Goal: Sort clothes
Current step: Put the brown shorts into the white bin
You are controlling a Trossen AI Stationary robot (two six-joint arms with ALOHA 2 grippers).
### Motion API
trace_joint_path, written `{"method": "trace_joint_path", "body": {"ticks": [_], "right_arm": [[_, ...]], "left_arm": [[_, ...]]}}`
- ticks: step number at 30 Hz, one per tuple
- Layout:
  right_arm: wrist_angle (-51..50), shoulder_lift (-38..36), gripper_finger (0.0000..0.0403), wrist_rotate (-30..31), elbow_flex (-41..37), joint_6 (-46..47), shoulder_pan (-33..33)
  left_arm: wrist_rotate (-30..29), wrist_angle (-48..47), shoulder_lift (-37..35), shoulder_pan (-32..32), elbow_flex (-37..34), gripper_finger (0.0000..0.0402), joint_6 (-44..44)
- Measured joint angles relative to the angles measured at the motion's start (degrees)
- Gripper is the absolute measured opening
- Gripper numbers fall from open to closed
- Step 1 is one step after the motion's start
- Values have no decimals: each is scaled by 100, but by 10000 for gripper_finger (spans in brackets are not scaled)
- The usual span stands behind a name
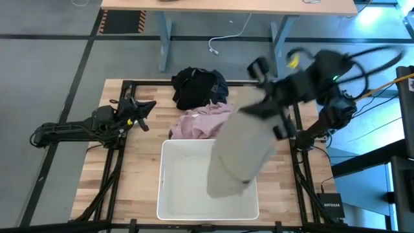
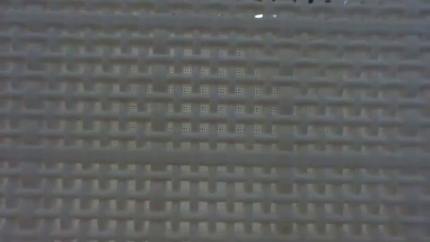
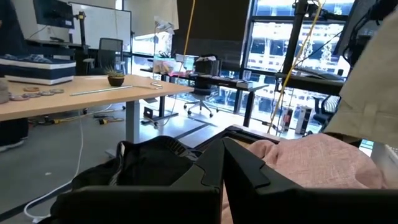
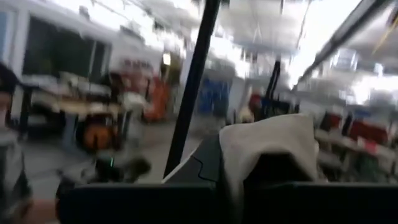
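My right gripper (image 1: pixel 262 103) is raised over the table's right side and shut on an olive-khaki garment (image 1: pixel 242 152). The garment hangs down over the white bin (image 1: pixel 169 194). A pale pink garment (image 1: pixel 200 122) lies on the table just behind the bin, and a black garment (image 1: pixel 197 87) lies behind that at the far edge. My left gripper (image 1: pixel 146 109) rests shut and empty at the table's left side. Its wrist view shows the pink garment (image 3: pixel 311 162) and the black garment (image 3: pixel 143 165) ahead of it. My right gripper pinches a bunched upper end of the khaki garment (image 4: pixel 267 140) between its two fingers (image 4: pixel 199 165). How many layers it holds, I cannot tell. The garment hangs slack below the gripper, with its lower end (image 1: pixel 226 188) over the bin. Whether that end touches the bin, I cannot tell.
The bin's lattice wall (image 2: pixel 215 121) fills the low view. Black frame rails (image 1: pixel 116 162) run along the table's left and right sides. A desk (image 1: pixel 226 5) stands beyond the far edge.
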Motion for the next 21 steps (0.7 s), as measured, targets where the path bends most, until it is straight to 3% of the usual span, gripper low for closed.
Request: {"method": "trace_joint_path", "body": {"ticks": [12, 16, 21], "right_arm": [[-3306, 681, 11, 1890, 0, -167, 269], [-3924, 988, 11, 2108, -268, -132, 269], [-3801, 1127, 11, 1966, -1181, 30, 213]], "left_arm": [[0, 0, 0, 0, 0, 0, -19], [0, 0, 0, 0, 0, 0, -39], [0, 0, 0, 0, 0, 0, -42]]}}
